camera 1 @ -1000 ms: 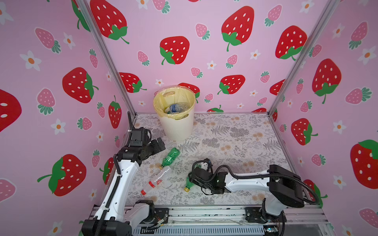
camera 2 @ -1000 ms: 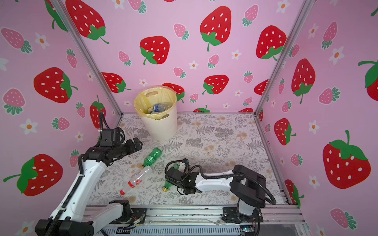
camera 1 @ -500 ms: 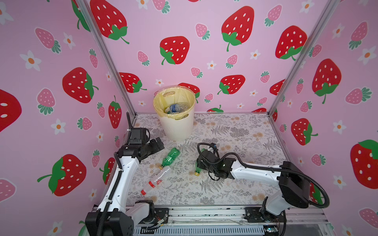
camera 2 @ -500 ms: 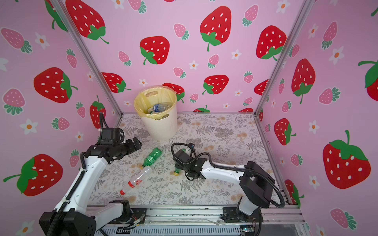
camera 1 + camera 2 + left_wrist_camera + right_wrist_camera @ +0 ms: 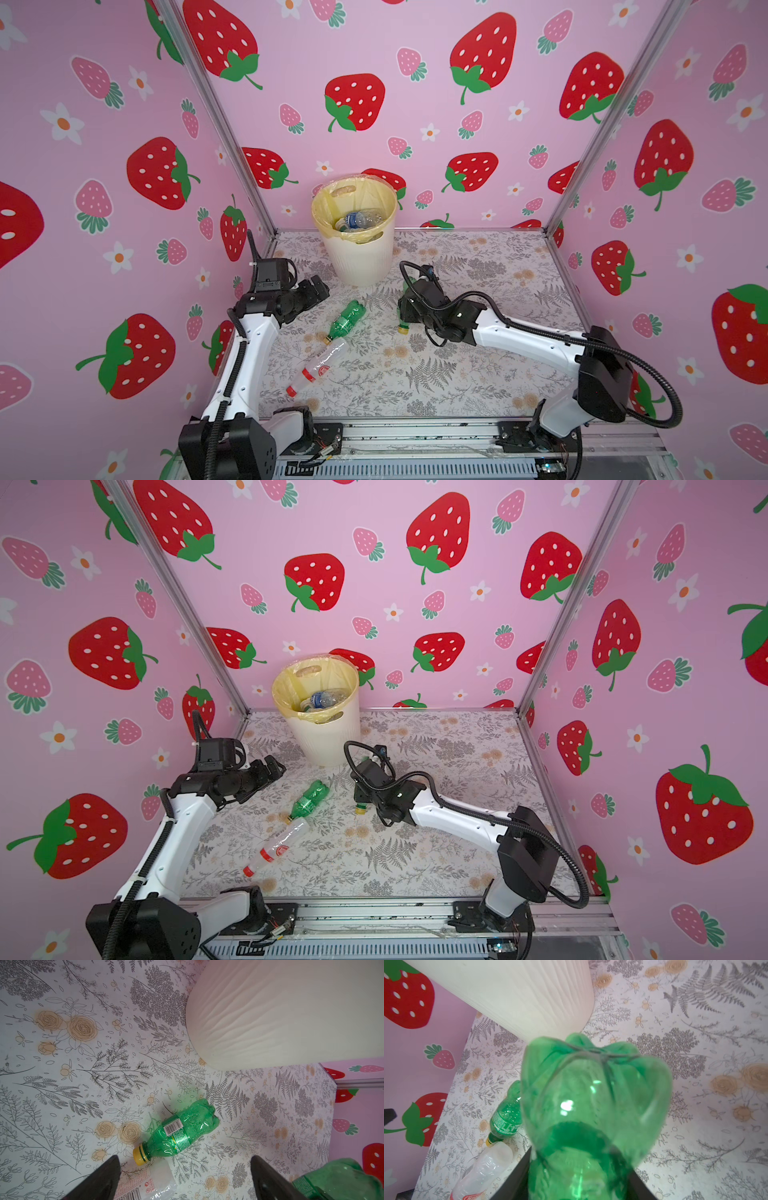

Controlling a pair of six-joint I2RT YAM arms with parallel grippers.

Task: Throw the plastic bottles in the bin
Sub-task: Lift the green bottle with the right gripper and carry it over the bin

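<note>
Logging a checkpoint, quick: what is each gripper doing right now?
Left gripper: open, holding nothing.
Right gripper: shut on a green bottle.

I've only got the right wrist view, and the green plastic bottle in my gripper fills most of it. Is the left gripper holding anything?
Observer: No. The left gripper is open and empty, facing the second green plastic bottle, which lies on the table.
Operator: What's inside the bin?
Observer: The cream ribbed plastic bin, lined with a yellowish bag, already holds clear plastic bottles, one with a blue label.
Operator: Where's my bottle's cap?
Observer: The held green bottle has its yellow cap sticking out of the right gripper on the side away from the bin.
</note>
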